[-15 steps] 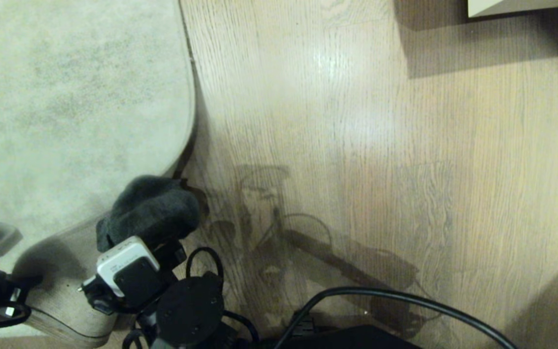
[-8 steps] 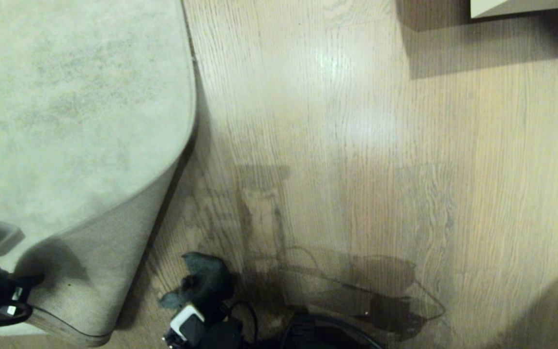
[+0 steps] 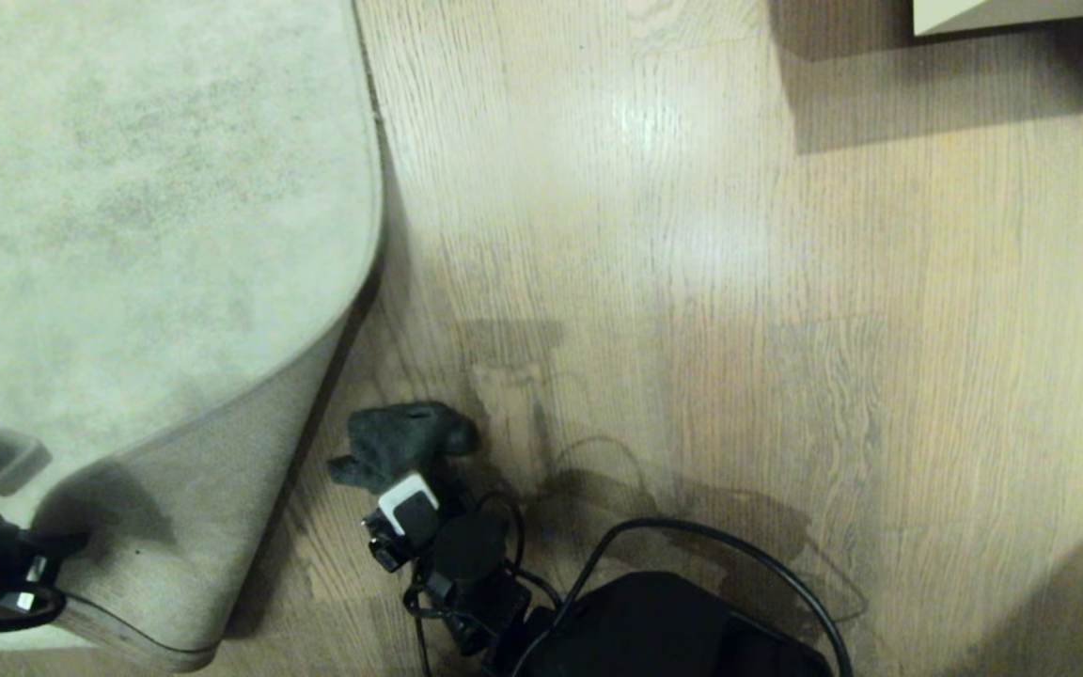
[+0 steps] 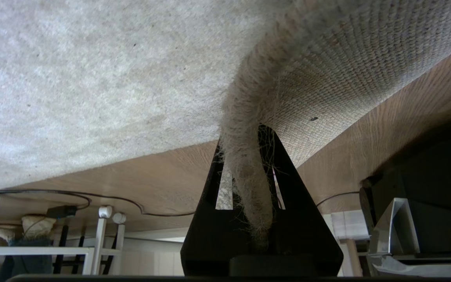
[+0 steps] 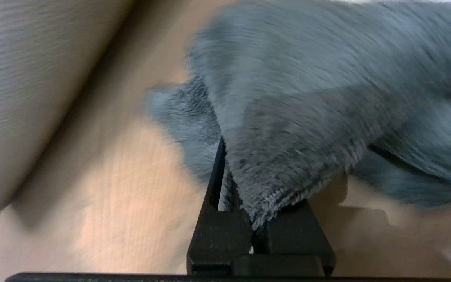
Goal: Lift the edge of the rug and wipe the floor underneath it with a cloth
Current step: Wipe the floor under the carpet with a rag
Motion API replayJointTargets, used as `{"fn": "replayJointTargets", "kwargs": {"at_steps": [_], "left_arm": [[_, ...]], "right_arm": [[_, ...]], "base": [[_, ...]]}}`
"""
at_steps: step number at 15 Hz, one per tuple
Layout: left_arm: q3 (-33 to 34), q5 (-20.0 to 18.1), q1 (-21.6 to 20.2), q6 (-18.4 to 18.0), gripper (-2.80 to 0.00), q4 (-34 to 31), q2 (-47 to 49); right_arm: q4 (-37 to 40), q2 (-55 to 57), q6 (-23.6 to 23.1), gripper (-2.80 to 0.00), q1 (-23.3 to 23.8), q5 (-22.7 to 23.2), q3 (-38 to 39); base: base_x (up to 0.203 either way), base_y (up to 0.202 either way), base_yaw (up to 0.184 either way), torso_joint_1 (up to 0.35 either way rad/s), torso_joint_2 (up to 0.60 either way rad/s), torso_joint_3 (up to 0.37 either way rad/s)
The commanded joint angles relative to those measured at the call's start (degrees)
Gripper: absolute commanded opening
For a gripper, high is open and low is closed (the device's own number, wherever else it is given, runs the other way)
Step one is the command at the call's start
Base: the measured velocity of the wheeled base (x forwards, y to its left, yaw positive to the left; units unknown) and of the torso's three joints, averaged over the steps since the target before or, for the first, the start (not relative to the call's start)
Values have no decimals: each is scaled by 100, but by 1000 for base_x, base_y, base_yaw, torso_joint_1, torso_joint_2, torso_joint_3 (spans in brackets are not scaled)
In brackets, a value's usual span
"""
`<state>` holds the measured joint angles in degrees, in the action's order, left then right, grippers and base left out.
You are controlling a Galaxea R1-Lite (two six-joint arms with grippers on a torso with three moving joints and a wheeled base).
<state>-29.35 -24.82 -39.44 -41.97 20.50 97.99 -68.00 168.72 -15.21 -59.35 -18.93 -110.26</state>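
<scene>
Teal-grey cloth (image 3: 402, 440), clamped in the right gripper (image 3: 389, 472), has slid back out onto the floor (image 3: 692, 282) beside the rug edge (image 3: 250, 470) the left gripper (image 4: 249, 184) still pinches up, so wiping continues.

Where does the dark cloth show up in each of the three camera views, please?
Head view: the cloth lies low and left of centre on the floor, beside the lifted rug edge.
Left wrist view: not in it.
Right wrist view: fills the upper right, pinched in the right gripper.
Shared landmark: the floor.
</scene>
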Motion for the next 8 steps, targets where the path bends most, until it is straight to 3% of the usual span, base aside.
{"fn": "replayJointTargets", "kwargs": {"at_steps": [1,8], "left_arm": [[0,-15,-11,-22,-280,15,10],[79,-15,-11,-30,-280,24,-8]], "right_arm": [[-30,19,-9,-280,223,-14,-91],[-119,-281,-168,-280,837,-23,-101]], "base": [[0,0,0,0,0,0],[0,0,0,0,0,0]]}}
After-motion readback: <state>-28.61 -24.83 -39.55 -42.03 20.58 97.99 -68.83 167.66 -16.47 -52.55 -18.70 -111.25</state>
